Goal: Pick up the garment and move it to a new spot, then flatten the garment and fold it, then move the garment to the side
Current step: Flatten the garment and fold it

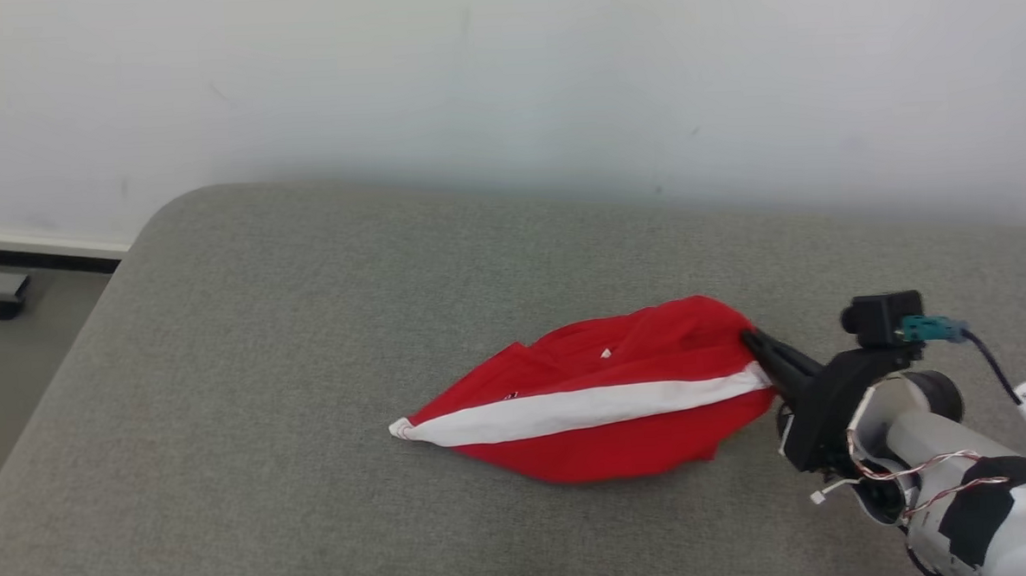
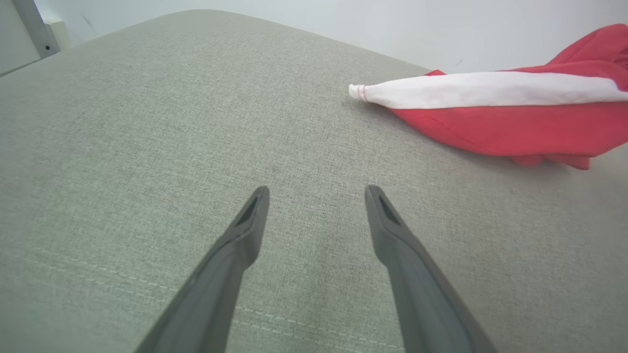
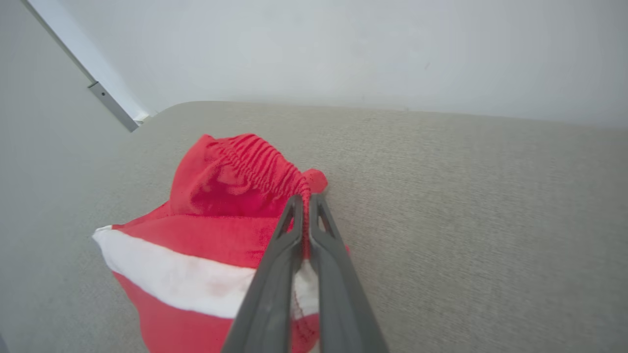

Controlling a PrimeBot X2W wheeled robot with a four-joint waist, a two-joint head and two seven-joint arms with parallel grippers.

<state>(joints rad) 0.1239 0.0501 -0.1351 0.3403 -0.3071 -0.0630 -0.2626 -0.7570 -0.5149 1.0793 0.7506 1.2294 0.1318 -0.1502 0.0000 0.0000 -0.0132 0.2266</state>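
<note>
Pinching the gathered waistband end of the red garment [image 1: 604, 396], the right gripper [image 1: 751, 340] is clamped tight on it. The garment lies crumpled on the grey cushion [image 1: 265, 351], toward the robot's right. The left gripper [image 2: 317, 191] is poised over the cushion near it, fingers spread, empty.

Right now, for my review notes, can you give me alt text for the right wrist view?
The right gripper is shut on the gathered edge of a red garment with a white stripe. The garment lies bunched on a grey upholstered surface, with a pale wall behind.
</note>
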